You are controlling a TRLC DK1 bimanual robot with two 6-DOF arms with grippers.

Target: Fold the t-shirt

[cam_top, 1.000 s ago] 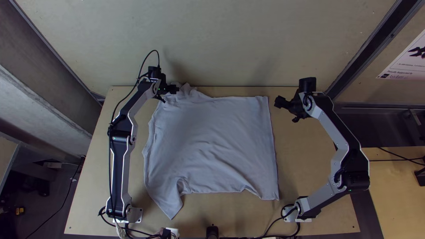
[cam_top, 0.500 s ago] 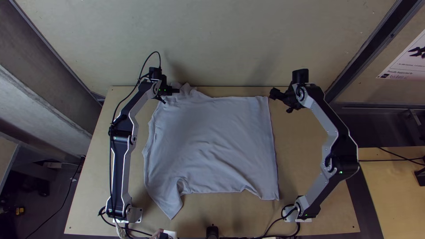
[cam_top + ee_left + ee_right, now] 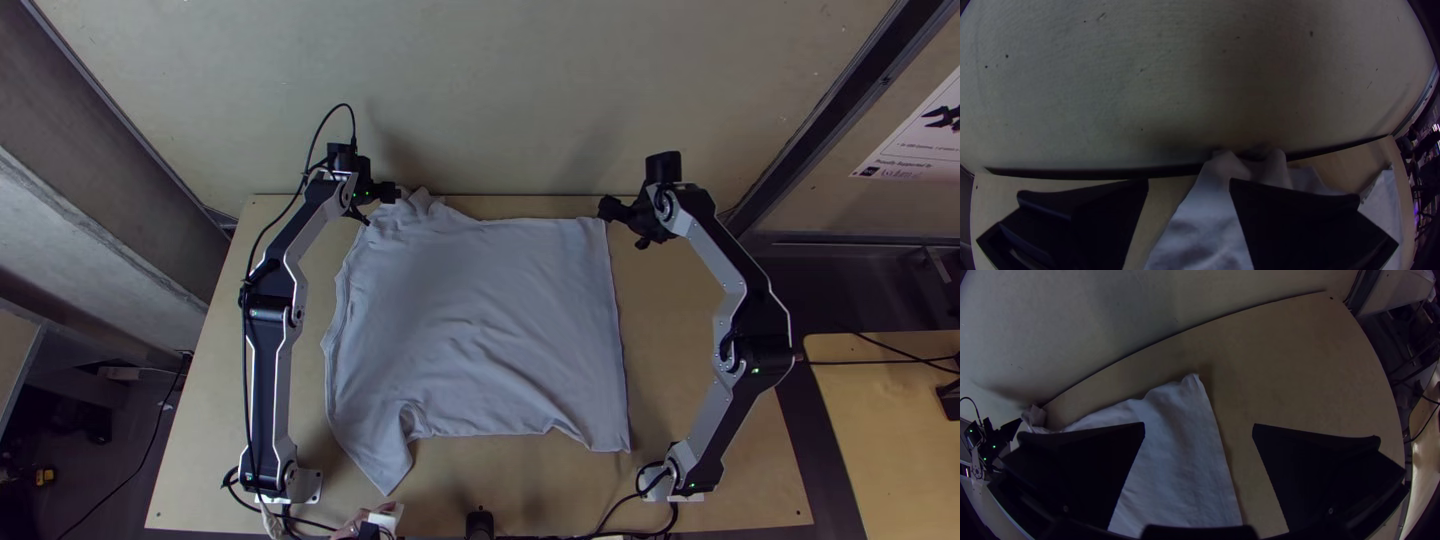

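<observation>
— How does the left gripper (image 3: 383, 207) stand?
— Its jaws are parted with a clear gap, black, flat and wedge-shaped, clamped on nothing. The t-shirt (image 3: 480, 320) has its rumpled corner right by them, soft cloth puckered into rounded peaks; whether they touch it I can't tell

— And the right gripper (image 3: 621, 227)?
— Its jaws are spread wide, empty too. Just beside them is the shirt's other far corner, a smoother point, with a fairly straight edge running from there toward the robot

— So where's the rest of the cloth?
— Between the two pairs of jaws and on their near side, spread on the smooth light wooden bench (image 3: 560, 490). It's thin, pale grey and matte, broadly flat, with shallow wrinkles across the nearer half. Well apart from the left jaws, on their near side, a tapered flap (image 3: 385, 465) sticks out beside a small curled fold (image 3: 411, 415)
</observation>
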